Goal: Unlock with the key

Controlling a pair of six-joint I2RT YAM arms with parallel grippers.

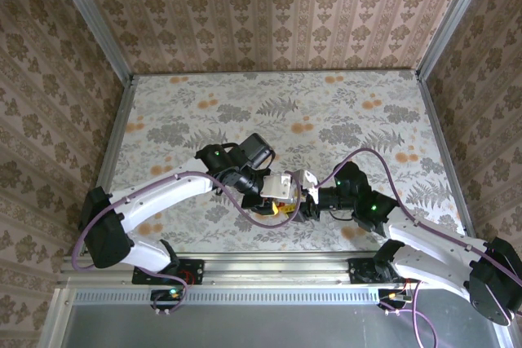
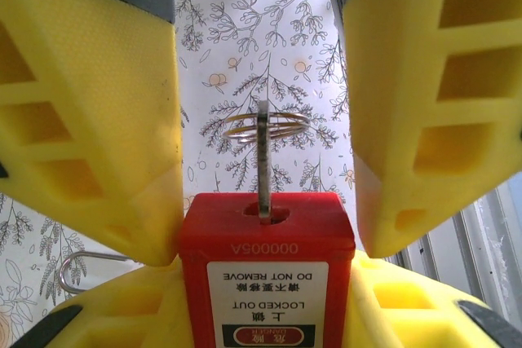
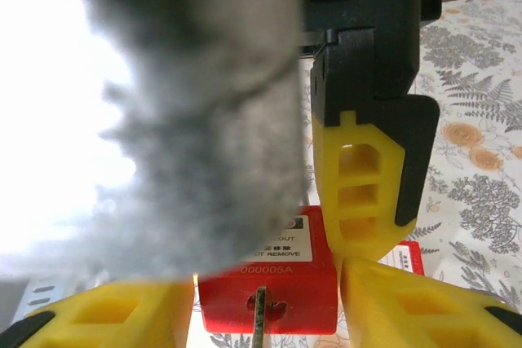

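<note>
Jaws of the right gripper (image 2: 265, 234) stand spread, one yellow finger on each side of the key (image 2: 263, 152) and neither touching it. The left gripper (image 1: 269, 197) is pinched on the body of the red padlock (image 3: 277, 287), holding it above the table (image 1: 326, 112) near the middle of the near edge, where the two arms meet. The key sits in the keyhole, its long axis running straight out of the lock's end face toward the right gripper's palm, with the key ring (image 2: 266, 126) hanging at its far end. In the left wrist view the key stands edge-on, so its flat faces look toward the two right pads, which suits a squeeze followed by a twist about that same axis. The right arm is plainly the nearer to the key, and the left serves as the vice. A grey blur across the right wrist view is something fuzzy right at the lens, but both of the left gripper's fingers on the lock can still be seen.
</note>
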